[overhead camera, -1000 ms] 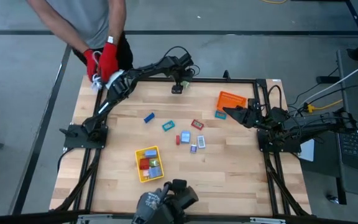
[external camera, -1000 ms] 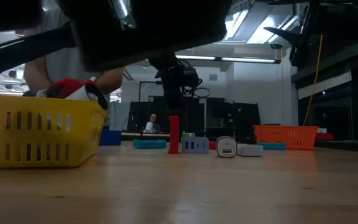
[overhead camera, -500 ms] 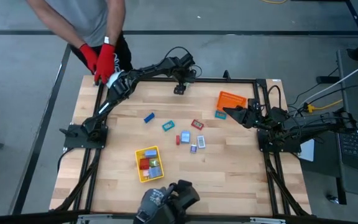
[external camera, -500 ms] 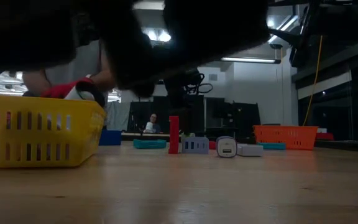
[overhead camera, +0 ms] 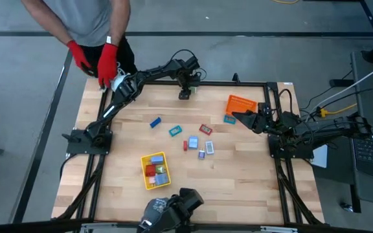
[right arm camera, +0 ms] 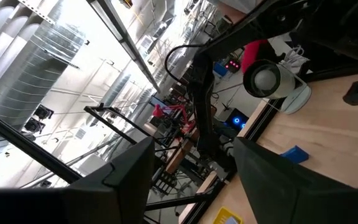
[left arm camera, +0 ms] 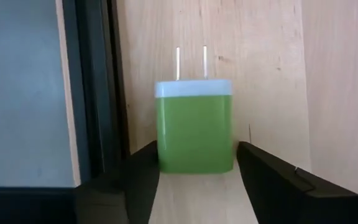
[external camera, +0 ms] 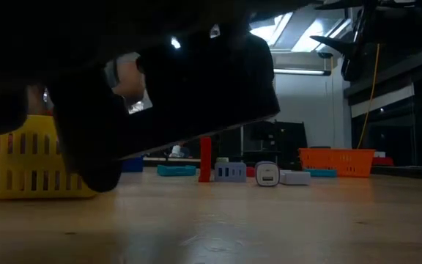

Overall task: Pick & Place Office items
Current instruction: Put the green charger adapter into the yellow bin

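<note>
Small coloured office items (overhead camera: 195,138) – scattered mid-table, some in yellow tray (overhead camera: 145,161).

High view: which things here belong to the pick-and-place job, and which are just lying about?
Job: green plug between the left gripper fingers; loose items mid-table; yellow tray; orange tray.
Lying about: white device by a person's red-gloved hand; right gripper waiting.

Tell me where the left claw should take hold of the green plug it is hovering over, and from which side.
Grip the green plug across the two flat sides of its green body, coming straight down from above. It lies flat on the table near the back edge, prongs pointing away from the left claw. The open fingers already flank the body. Stay off the thin metal prongs and the white cap; they would probably give a poor hold.
</note>
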### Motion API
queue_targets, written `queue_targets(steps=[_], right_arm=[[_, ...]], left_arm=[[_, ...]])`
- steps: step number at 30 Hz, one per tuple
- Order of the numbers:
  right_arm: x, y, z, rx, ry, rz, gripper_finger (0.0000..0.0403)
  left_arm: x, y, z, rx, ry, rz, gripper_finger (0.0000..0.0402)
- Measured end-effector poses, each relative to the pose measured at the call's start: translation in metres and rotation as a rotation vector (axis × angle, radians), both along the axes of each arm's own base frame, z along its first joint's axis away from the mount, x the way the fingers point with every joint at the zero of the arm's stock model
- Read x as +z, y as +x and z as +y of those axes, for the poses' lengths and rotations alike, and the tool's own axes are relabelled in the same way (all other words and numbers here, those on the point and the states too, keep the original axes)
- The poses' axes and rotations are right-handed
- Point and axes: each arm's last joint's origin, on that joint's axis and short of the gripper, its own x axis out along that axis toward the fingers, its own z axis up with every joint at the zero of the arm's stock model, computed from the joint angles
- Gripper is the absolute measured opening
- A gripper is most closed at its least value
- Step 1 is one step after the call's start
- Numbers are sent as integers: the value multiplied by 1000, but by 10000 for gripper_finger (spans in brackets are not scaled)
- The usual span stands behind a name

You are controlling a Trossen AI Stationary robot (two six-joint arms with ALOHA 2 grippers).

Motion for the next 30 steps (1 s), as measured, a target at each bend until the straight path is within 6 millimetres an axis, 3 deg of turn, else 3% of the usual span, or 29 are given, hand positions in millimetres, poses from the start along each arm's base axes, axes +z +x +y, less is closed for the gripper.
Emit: queue_targets(steps=[8,20,30], right_arm=[[0,0,0,0,0,1,226],[0,0,0,14,-3,2,226],[-1,0,1,23,-4,5,227]], left_arm=[[4,4,-5,33,-18,-20,193],[18,10,-9,24,-36,-79,250],[17,6,-4,69,-85,-93,229]])
